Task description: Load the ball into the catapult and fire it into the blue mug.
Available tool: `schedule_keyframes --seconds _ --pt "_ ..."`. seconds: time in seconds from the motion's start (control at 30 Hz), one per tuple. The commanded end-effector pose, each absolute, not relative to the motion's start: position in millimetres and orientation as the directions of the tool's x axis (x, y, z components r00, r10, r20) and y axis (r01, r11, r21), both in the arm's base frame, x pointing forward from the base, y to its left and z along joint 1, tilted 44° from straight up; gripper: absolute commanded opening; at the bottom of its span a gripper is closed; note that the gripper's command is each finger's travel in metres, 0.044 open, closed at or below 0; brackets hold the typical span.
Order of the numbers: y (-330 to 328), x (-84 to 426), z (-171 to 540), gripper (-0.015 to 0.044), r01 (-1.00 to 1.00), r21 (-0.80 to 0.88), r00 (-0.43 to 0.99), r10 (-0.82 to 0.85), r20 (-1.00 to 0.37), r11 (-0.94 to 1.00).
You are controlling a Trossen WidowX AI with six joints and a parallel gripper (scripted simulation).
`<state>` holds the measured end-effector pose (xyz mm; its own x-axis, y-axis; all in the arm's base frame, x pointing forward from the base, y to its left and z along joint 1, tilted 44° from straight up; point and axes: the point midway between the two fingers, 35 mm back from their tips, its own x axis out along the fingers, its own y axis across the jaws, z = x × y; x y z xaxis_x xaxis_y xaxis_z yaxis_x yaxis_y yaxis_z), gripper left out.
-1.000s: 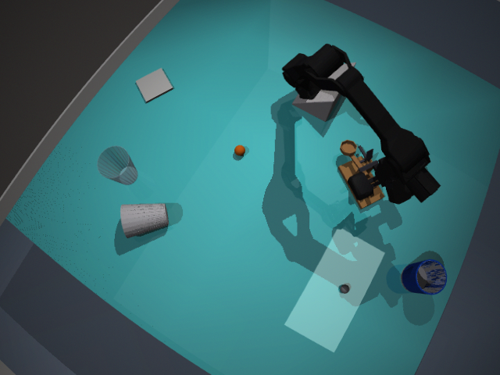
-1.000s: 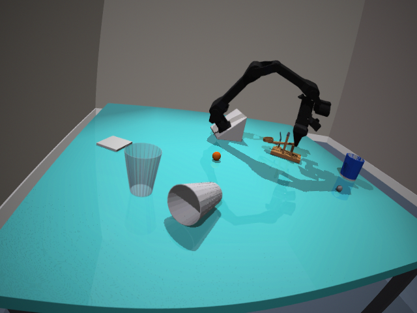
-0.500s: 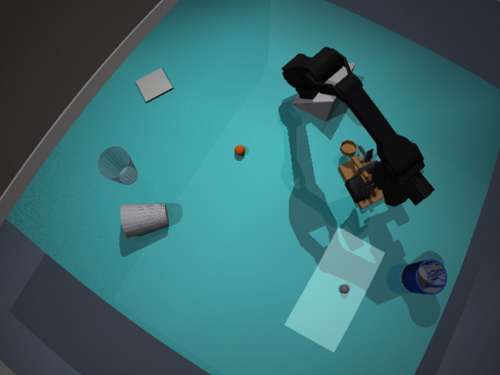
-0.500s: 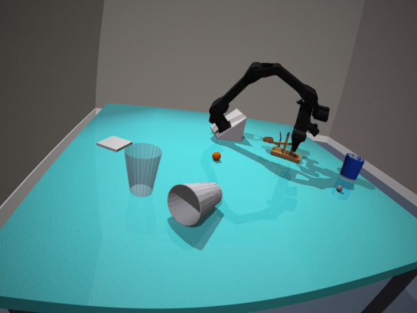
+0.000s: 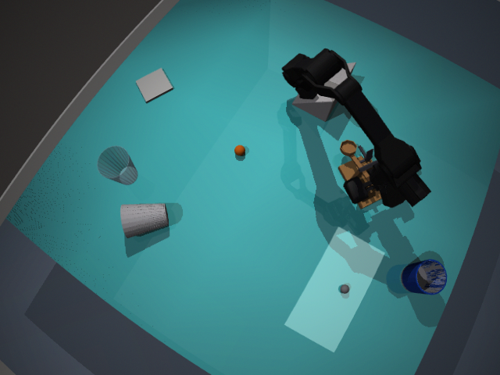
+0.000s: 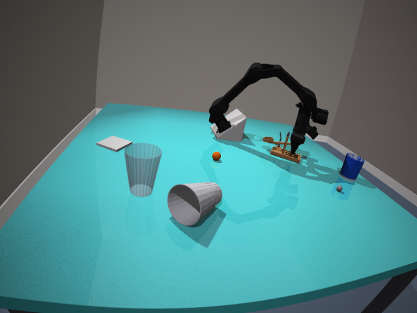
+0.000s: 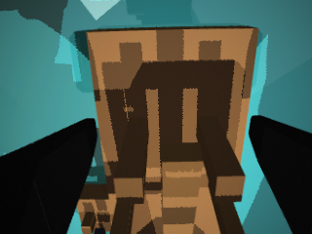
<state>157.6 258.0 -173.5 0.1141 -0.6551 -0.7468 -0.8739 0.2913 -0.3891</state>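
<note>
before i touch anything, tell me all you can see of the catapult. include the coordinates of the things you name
The small orange-brown catapult (image 5: 348, 171) (image 6: 285, 156) (image 7: 171, 46), wooden by its look, stands upright on the teal table (image 5: 209, 242) (image 6: 101, 269). It has a flat rectangular base with raised blocks, upright posts and a throwing arm ending in a round, shallow cup (image 5: 348, 148) (image 6: 268, 139), with no ball in it. The black gripper (image 5: 365, 189) (image 6: 293, 152) (image 7: 173, 126) is open, its fingers on either side of the base; whether they touch it, I cannot tell.
</note>
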Motion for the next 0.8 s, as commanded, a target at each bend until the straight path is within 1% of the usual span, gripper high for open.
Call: schedule_keyframes --seconds 0.0,0.17,0.33,0.43,0.47,0.53,0.77 --pt "258 158 -173 0.0256 -0.874 -0.389 0.114 -0.655 -0.747 0.291" --pt "258 158 -173 0.0125 -0.874 -0.389 0.114 -0.655 -0.747 0.291" --pt "258 158 -173 0.0092 -0.874 -0.389 0.114 -0.655 -0.747 0.291" --pt "275 155 -155 0.0013 -0.874 -0.389 0.114 -0.655 -0.747 0.291" --pt "284 153 -145 0.0 -0.874 -0.389 0.114 -0.655 -0.747 0.291" --pt "291 152 -136 0.0 -0.874 -0.389 0.114 -0.655 -0.747 0.291" --pt "289 153 -139 0.0 -0.875 -0.389 0.115 -0.655 -0.747 0.29"
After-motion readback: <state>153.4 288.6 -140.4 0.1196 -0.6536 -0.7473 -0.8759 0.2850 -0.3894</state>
